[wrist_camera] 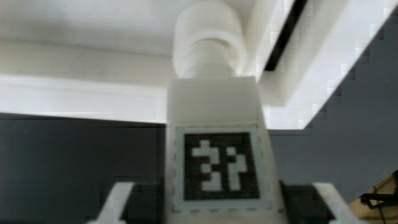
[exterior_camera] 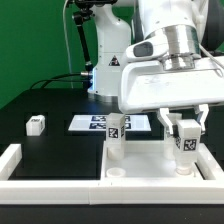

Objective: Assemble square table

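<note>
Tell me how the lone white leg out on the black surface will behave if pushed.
The lone leg looks like a small, hard plastic block: probably stiff and light, so a nudge would likely slide it across the smooth black surface. It sits low, so tipping seems unlikely. The gripper holds a similar leg undeformed, which suggests rigidity.
</note>
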You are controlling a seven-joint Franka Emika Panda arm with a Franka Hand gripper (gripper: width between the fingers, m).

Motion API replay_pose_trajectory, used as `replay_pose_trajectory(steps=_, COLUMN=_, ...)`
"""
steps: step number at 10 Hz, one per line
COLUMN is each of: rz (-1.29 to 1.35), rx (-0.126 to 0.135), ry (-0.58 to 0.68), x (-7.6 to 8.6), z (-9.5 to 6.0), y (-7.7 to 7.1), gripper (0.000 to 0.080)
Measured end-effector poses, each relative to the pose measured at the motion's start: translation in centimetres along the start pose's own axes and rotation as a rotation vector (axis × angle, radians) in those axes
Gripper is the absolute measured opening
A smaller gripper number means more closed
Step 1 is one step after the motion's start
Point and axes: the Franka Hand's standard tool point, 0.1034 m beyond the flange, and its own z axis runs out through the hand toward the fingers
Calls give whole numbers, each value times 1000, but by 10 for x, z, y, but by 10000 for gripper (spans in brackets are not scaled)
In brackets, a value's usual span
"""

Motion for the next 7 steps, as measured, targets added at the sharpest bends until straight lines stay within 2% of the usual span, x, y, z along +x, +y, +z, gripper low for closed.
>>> replay_pose_trajectory(steps=2, rz=-6, rx=4, ry=-9, x=-5, z=4, y=-5, gripper=291)
replay_pose_trajectory(steps=7, rz=-6, rx=4, ry=-19, x=-11, z=9, y=-4, gripper=297)
